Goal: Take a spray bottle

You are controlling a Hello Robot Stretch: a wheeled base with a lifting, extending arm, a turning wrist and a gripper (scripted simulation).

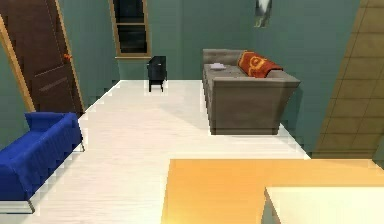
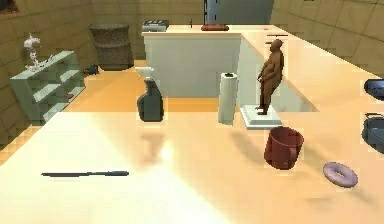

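Pale countertop (image 2: 190,160), arm side view, with the task's thing standing on it: a dark grey spray bottle (image 2: 150,101), upright, pale head at the top, toward the counter's far edge and left of centre. Right of it stands a white paper roll (image 2: 228,97); just beside that, a brown statue (image 2: 270,75) on a white base. Nearer the camera sit a dark red cup (image 2: 283,147) and a mauve ring (image 2: 341,174), apart from each other. A slim dark utensil (image 2: 85,174) lies flat at the near left, well apart from the bottle. Beyond the counter, at left: a green shelf unit (image 2: 45,85) and a woven basket (image 2: 112,45). Forward view: blue sofa (image 1: 35,150) at left, grey sofa (image 1: 248,95) bearing an orange cushion (image 1: 258,65), brown door (image 1: 45,55), orange tabletop (image 1: 265,190) in the foreground. Gripper state: cannot be told.
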